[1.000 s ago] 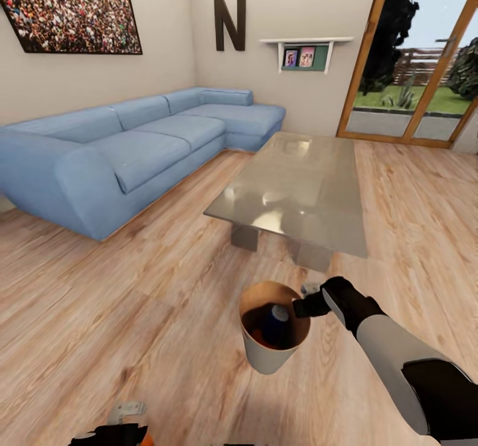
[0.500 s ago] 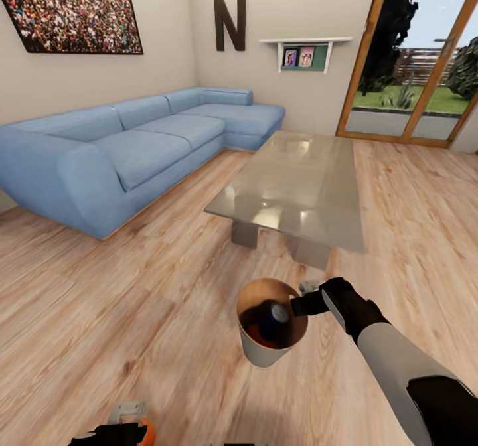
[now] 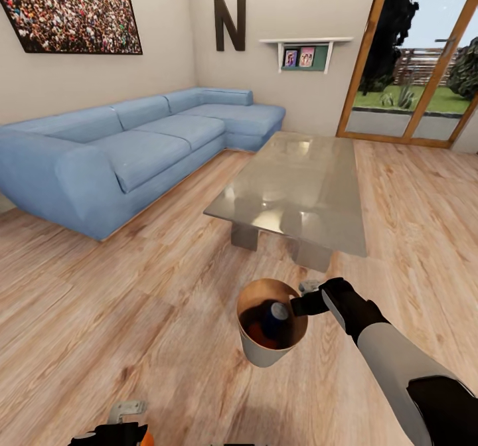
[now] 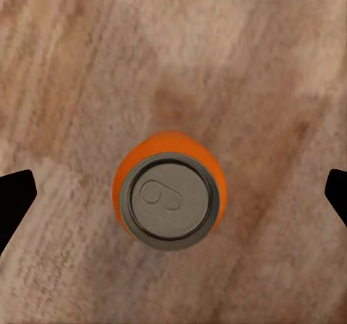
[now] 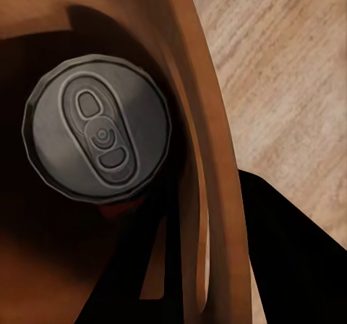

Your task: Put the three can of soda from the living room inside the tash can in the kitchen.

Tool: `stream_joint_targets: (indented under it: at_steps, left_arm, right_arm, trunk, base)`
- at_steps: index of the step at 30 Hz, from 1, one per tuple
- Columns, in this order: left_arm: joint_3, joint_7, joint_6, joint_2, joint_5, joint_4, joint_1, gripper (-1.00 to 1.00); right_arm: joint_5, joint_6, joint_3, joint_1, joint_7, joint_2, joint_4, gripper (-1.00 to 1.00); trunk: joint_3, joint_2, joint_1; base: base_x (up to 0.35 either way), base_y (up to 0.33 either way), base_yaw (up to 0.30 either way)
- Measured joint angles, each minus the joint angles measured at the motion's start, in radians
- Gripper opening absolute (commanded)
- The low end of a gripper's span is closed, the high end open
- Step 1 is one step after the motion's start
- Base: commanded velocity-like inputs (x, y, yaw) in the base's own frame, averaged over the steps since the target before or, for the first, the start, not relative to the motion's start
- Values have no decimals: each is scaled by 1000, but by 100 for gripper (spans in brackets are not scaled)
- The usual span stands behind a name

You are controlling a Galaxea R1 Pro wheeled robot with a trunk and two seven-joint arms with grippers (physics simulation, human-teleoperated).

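big letter n (image 3: 230,24) on the wall.

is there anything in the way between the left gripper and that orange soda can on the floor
Nothing visible is. In the left wrist view the orange can stands upright on the bare wood floor, centred between the left gripper's wide-spread fingertips, with open floor all around it and no object above its silver top.

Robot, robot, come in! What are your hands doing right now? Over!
Right end effector shut on trash can rim; blue can inside. Left end effector open above orange can on floor. Nothing blocking.
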State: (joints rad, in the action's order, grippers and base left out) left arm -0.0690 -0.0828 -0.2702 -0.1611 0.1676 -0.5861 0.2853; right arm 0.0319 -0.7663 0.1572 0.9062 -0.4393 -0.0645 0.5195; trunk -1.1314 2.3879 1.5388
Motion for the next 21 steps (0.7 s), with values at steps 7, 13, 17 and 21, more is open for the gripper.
stream_joint_targets:
  at_steps: [7, 13, 17, 21]
  left_arm:
    - [-1, -2, 0, 0, 0, -1, 0, 100]
    - [0, 0, 0, 0, 0, 0, 0, 100]
    - [1, 3, 0, 0, 0, 0, 0, 100]
    - [1, 5, 0, 1, 0, 1, 0, 100]
  right_arm:
    - [0, 0, 1, 0, 0, 0, -1, -100]
    - [0, 0, 0, 0, 0, 0, 0, -100]
    - [-2, 0, 0, 0, 0, 0, 1, -100]
    - [-2, 0, -1, 0, -1, 0, 2, -100]
  trunk:
    - [0, 0, 0]
    - [0, 0, 0]
    - [0, 0, 0]
    - [0, 0, 0]
  base:
    - [126, 14, 0]
    - [94, 7, 0]
    - [13, 1, 0]
    - [3, 0, 0]
